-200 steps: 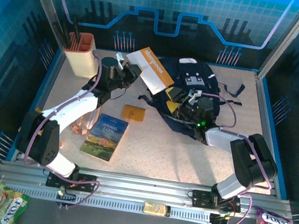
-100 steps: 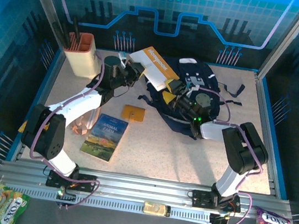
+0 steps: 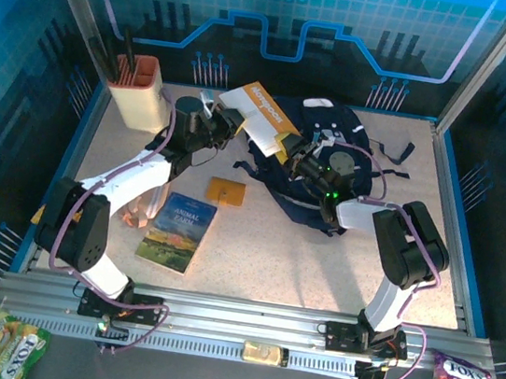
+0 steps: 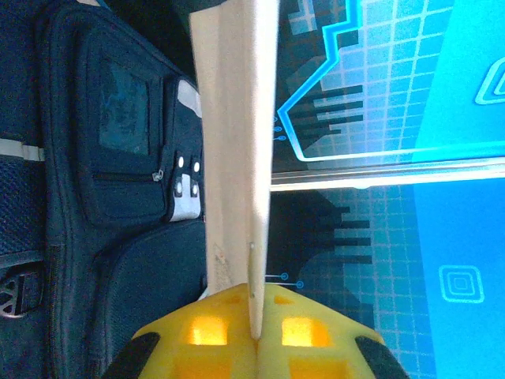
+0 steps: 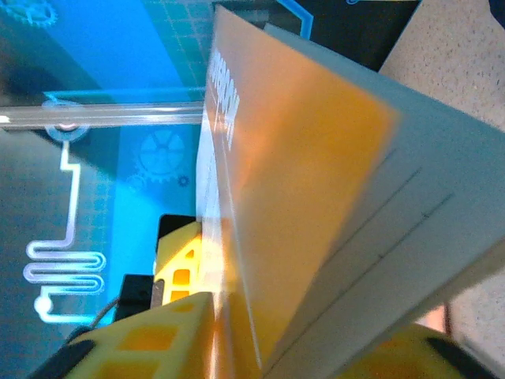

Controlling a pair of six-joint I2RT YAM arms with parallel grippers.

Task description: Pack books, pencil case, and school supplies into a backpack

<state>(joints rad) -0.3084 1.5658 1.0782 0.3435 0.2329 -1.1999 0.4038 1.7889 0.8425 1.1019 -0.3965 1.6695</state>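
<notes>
Left arm: the left gripper (image 3: 219, 117) is closed on the white-and-orange notebook (image 3: 261, 115). The left wrist view shows the cover edge-on, clamped between the two yellow fingers (image 4: 213, 328) of that gripper (image 4: 256, 320).

Right arm: the right gripper (image 3: 298, 158) stands at the notebook's opposite, lower corner. In the right wrist view the notebook (image 5: 316, 197) runs between this gripper's (image 5: 276, 351) yellow fingers (image 5: 150, 339), with the orange cover facing the camera. The picture is blurred there, so it cannot be told whether these jaws are clamped on the cover or only standing around it.

Notebook: it is held off the speckled table (image 3: 272, 258), tilted, spanning the gap between the two grippers. Its right end hangs over the left side of the navy-blue fabric backpack (image 3: 337, 126).

Backpack: it lies flat at the far right of the table, black straps trailing to its right. The left wrist view shows its front pockets and a pale stripe (image 4: 118, 237) just beside the notebook (image 4: 233, 158).

Other items: the blue-green "Animal Farm" paperback (image 3: 177, 231) lies flat near the left arm, well apart from the backpack. A small orange square pouch (image 3: 226, 191) lies between that paperback and the grippers. A beige holder with dark pens (image 3: 137, 98) stands upright at the far left corner.
</notes>
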